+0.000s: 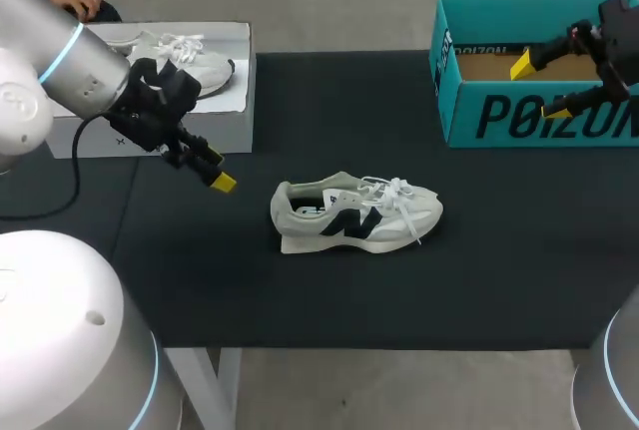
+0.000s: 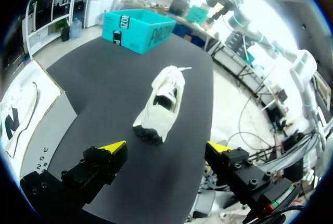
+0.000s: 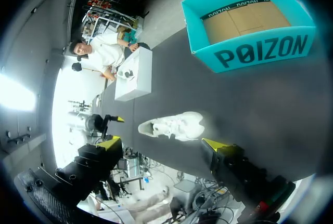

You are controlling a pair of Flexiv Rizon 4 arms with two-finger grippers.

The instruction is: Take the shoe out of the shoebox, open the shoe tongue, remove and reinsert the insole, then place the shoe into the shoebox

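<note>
You've got a table [image 1: 519, 250] w/ a black cover. The shoe [image 1: 354, 215] stands on its sole approx. mid-table, toe twd the robot's right, well apart from both boxes. The open teal shoebox [image 1: 479, 121] sits at the far-right corner, and a white box [image 1: 215, 131] sits at the far left, partly past the cover's left edge.

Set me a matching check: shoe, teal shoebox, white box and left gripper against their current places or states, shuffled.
1 shoe
2 teal shoebox
3 white box
4 left gripper

A empty, far right corner
B open, near the shoe's heel
C upright, middle of the table
D holds another shoe, far left

Pairs: 1-C, 2-A, 3-D, 4-B
</note>
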